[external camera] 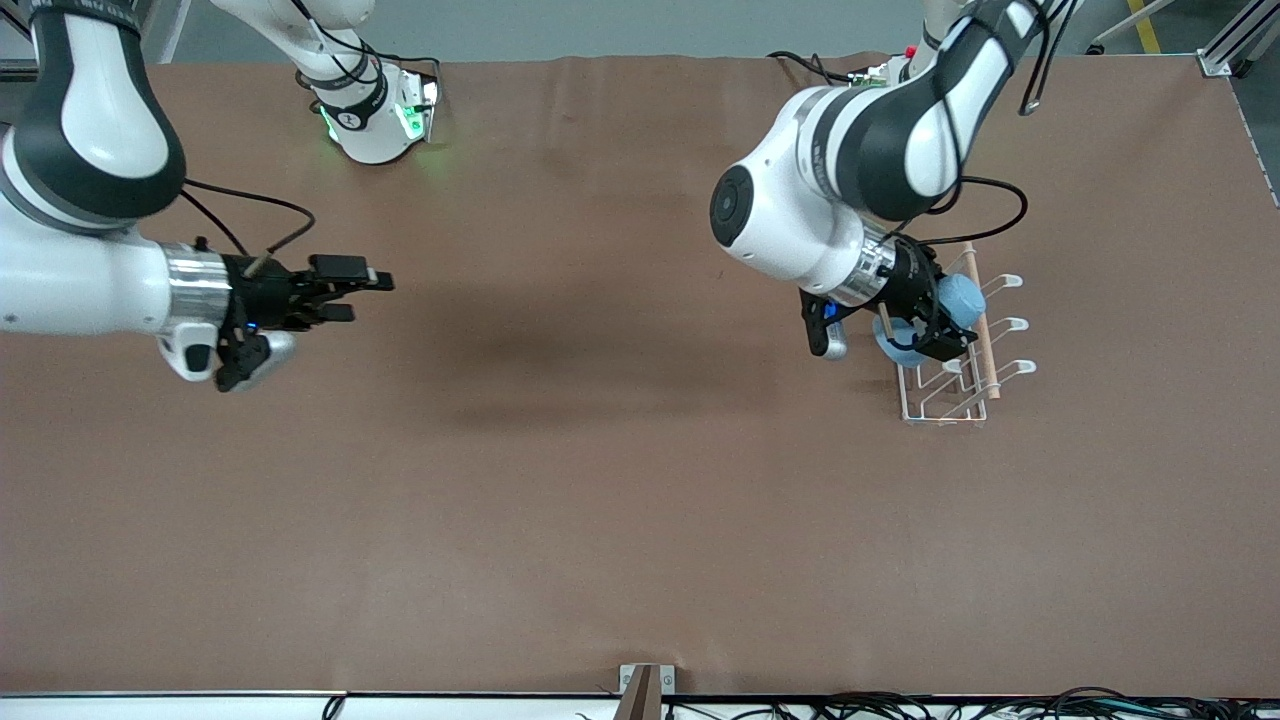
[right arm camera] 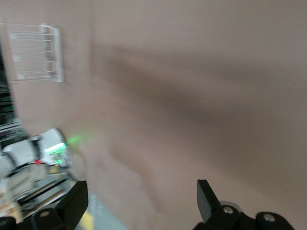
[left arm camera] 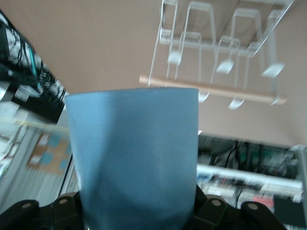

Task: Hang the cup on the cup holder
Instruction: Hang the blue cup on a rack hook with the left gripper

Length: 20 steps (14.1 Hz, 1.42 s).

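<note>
My left gripper is shut on the light-blue cup and holds it tilted over the white wire cup holder, at the holder's prongs and wooden rod. In the left wrist view the cup fills the middle between the jaws, with the cup holder and its rod past the cup's end. My right gripper is open and empty, moving above the table at the right arm's end. In the right wrist view its fingers stand wide apart, and the cup holder shows far off.
The brown table stretches between the two arms. Another white arm with a green light stands at the table's back edge. Cables and a bracket lie along the table's edge nearest the front camera.
</note>
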Available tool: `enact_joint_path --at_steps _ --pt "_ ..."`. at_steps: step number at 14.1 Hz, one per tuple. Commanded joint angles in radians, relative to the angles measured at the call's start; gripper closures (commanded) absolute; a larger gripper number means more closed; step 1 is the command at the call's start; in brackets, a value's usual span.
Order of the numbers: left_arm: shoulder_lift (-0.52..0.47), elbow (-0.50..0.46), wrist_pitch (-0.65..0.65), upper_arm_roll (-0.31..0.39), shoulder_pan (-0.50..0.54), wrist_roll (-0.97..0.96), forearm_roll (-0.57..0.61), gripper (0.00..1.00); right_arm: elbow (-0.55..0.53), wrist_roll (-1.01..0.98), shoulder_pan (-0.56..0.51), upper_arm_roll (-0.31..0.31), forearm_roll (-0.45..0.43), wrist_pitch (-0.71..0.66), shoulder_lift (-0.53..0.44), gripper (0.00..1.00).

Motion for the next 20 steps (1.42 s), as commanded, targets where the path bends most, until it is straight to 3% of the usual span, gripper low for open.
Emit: enact_joint_path --at_steps 1,3,6,9,13,15,20 --pt "-0.009 -0.102 -0.048 -0.003 -0.003 0.015 0.146 0.83 0.058 0.077 -0.011 0.013 -0.142 0.008 -0.025 0.00" --pt "0.026 -0.127 -0.054 0.002 0.013 0.005 0.215 0.83 0.132 0.154 -0.002 0.019 -0.246 -0.002 -0.021 0.00" --pt "0.107 -0.126 -0.053 0.002 0.030 -0.003 0.318 0.83 0.204 0.228 -0.002 0.019 -0.289 -0.011 -0.020 0.00" --pt "0.155 -0.129 -0.054 0.002 0.028 0.003 0.333 0.82 0.276 0.251 0.016 0.025 -0.417 -0.048 -0.021 0.00" --pt "0.171 -0.187 -0.057 0.004 0.028 0.003 0.351 0.81 0.362 0.312 0.073 -0.001 -0.441 -0.130 -0.018 0.00" --pt "0.172 -0.205 -0.057 0.004 0.042 -0.003 0.352 0.80 0.365 0.309 0.125 -0.066 -0.477 -0.133 -0.024 0.00" --pt "0.198 -0.218 -0.079 0.002 0.046 -0.052 0.352 0.80 0.388 0.301 0.132 -0.083 -0.509 -0.142 -0.025 0.00"
